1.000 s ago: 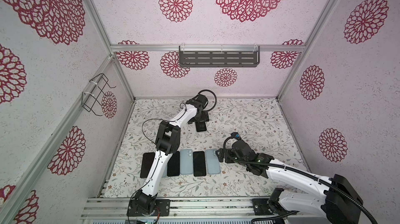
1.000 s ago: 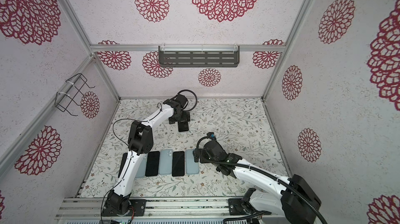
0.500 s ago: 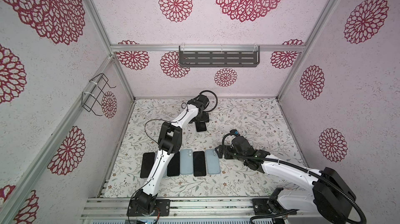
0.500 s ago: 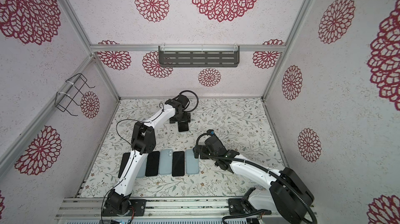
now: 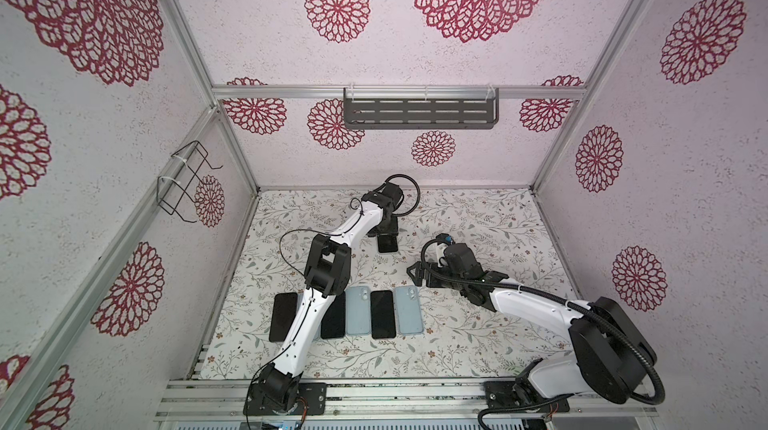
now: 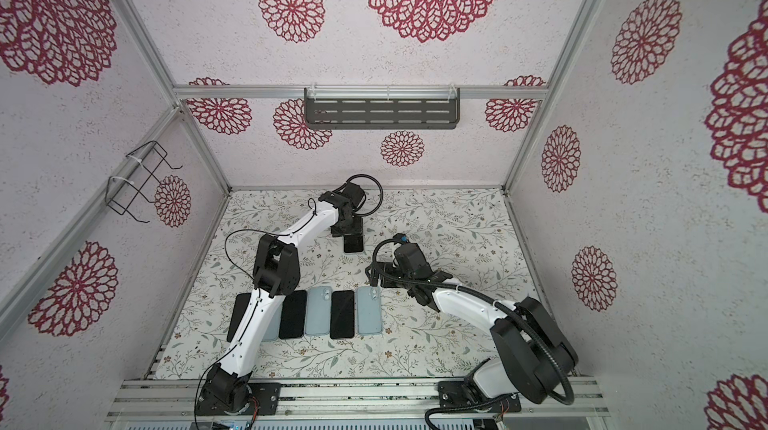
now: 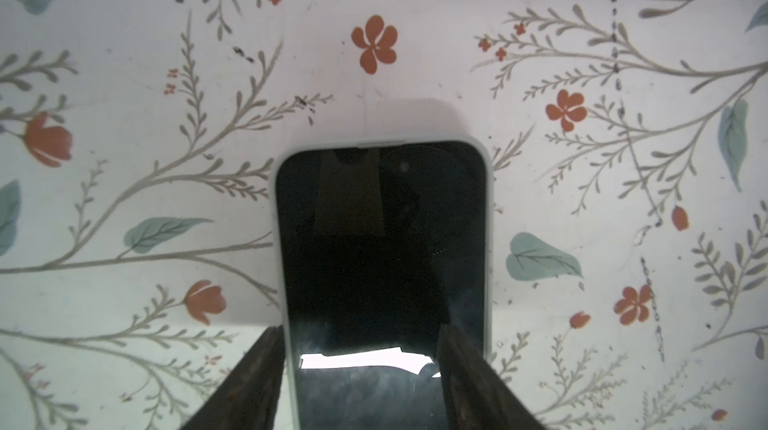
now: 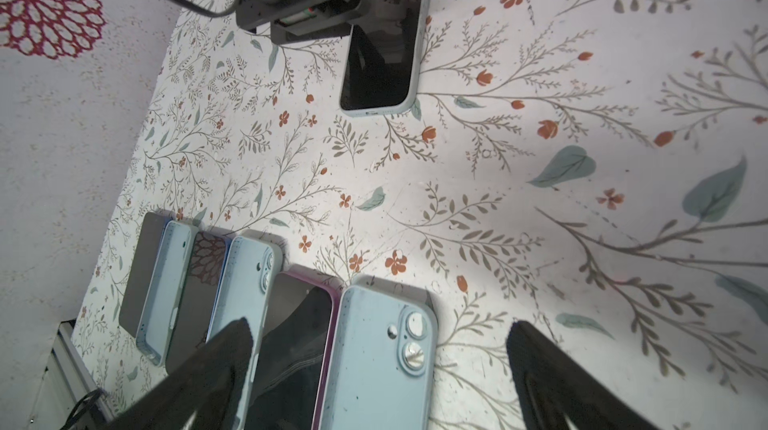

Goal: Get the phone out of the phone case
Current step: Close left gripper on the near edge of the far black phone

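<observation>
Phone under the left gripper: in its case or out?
In. The left wrist view shows the pale blue case wrapping the dark-screened phone on every visible edge.

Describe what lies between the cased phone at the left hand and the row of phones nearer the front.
Only bare floral mat separates the cased phone from the row of phones; the right wrist view shows it best.
</observation>
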